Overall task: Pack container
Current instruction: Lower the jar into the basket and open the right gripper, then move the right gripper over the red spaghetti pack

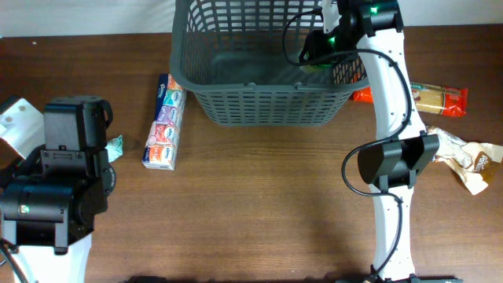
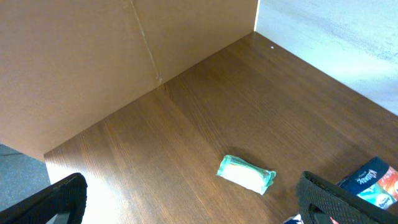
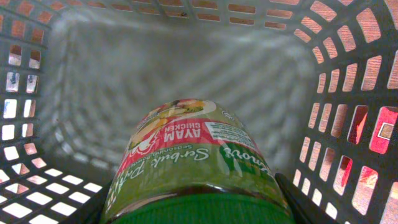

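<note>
in the right wrist view, closest to you, a green-capped jar [image 3: 199, 180] fills the lower middle, its red and green label reading "ayam chicken" upside down, and the right jaws are closed on it, a dark finger [image 3: 297, 198] showing at each side of the cap. only this view shows you the jar's label; from overhead you get just a glimpse of green [image 1: 314, 64] under the right arm [image 1: 389, 94]. beyond the jar you look into the container [image 3: 348, 81], and whether the jar touches its floor you cannot tell. the left wrist view gives you what the overhead hides under the bulky left arm [image 1: 59, 189]: the left jaws stand wide apart with nothing between them, one dark finger [image 2: 59, 198] at each lower corner, above the brown wooden surface [image 2: 205, 106]. a small pale green packet [image 2: 245, 174] lies between and just past them, a strip of tissue packs [image 2: 373, 183] at the right edge, a brown panel [image 2: 93, 62] behind. overhead alone shows you the right side of the surface: a crumpled brown bag [image 1: 471, 161] nearer, an orange packet [image 1: 432, 98] farther, beside the container. the container [image 1: 259, 106] sits at the far middle of the surface, the tissue strip [image 1: 165, 122] just to its left. it is dark grey plastic, rectangular with rounded corners, a solid rim over slotted lattice sides, and a pale grey floor, bare ahead of the jar.
</note>
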`<move>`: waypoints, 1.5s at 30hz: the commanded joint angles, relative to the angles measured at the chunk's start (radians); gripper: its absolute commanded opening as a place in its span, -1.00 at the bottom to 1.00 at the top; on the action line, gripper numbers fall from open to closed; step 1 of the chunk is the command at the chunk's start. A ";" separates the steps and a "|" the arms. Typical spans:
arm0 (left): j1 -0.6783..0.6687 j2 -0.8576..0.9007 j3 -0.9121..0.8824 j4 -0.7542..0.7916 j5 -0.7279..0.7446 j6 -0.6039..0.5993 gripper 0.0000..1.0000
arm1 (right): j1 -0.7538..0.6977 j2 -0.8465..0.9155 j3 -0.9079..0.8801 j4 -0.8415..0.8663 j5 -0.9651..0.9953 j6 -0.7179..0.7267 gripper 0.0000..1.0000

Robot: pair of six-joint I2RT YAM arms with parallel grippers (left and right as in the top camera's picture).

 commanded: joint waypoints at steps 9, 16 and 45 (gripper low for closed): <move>0.005 0.003 0.012 -0.001 -0.022 -0.013 0.98 | 0.007 0.031 0.004 -0.007 0.002 -0.010 -0.28; 0.005 0.003 0.012 -0.001 -0.022 -0.013 0.99 | 0.007 0.031 0.004 -0.011 0.002 -0.010 0.49; 0.005 0.003 0.012 -0.001 -0.022 -0.013 0.99 | -0.036 -0.101 0.317 -0.007 -0.002 -0.009 0.98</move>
